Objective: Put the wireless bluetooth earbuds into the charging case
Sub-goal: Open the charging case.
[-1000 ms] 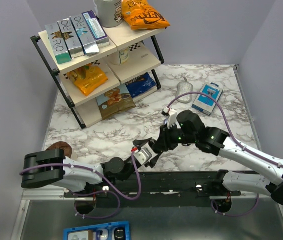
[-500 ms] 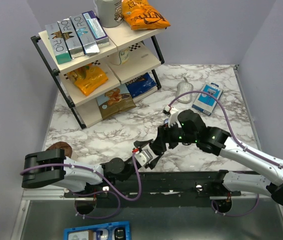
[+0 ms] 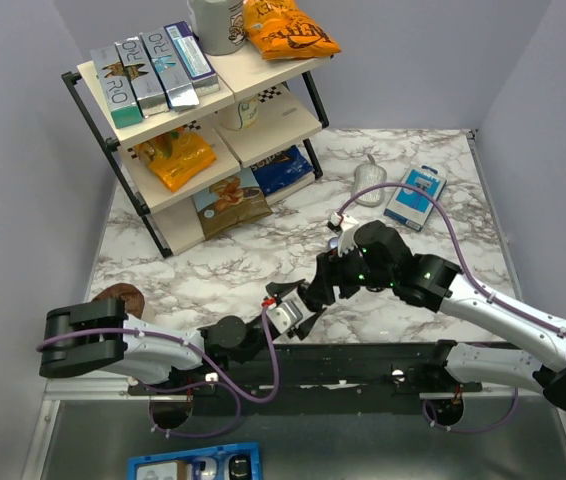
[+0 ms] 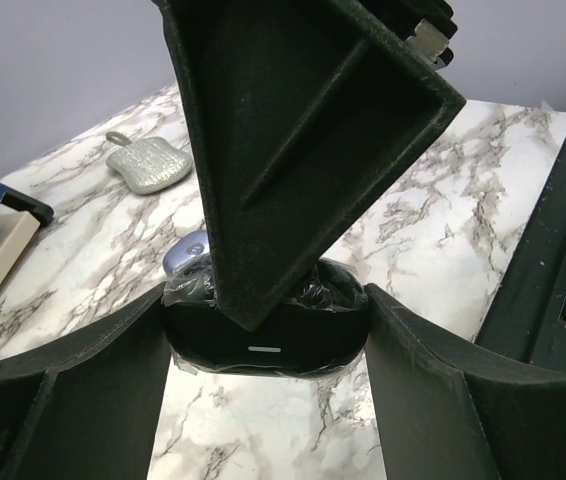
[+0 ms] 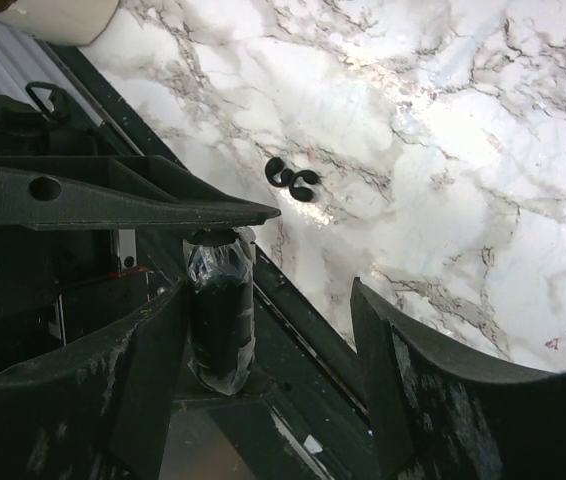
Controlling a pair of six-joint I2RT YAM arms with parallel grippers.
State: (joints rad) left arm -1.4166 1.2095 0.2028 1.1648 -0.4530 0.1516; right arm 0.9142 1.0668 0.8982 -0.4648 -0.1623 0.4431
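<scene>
The charging case (image 4: pixel 263 340) is black, wrapped in clear film, and pinched across its width by my left gripper (image 4: pixel 263 400) well above the marble near the front edge. From the right wrist the charging case (image 5: pixel 220 320) appears edge-on. My right gripper (image 5: pixel 268 295) hangs right over it, jaws open, nothing between them; one of its fingers (image 4: pixel 293 130) points down onto the case's top. Two tiny black curled pieces, the earbuds (image 5: pixel 293 178), lie side by side on the marble just beyond. From above, the left gripper (image 3: pixel 285 310) and right gripper (image 3: pixel 313 295) meet.
A shelf rack (image 3: pixel 203 130) with boxes and snack bags fills the back left. A silver pouch (image 3: pixel 368 180) and a blue box (image 3: pixel 415 195) lie at the back right. The black base rail (image 3: pixel 363 365) runs along the near edge; a brown object (image 3: pixel 118 298) sits far left.
The right gripper's jaws have spread apart, and it has shifted slightly toward the case. The left arm and the case have stayed put.
</scene>
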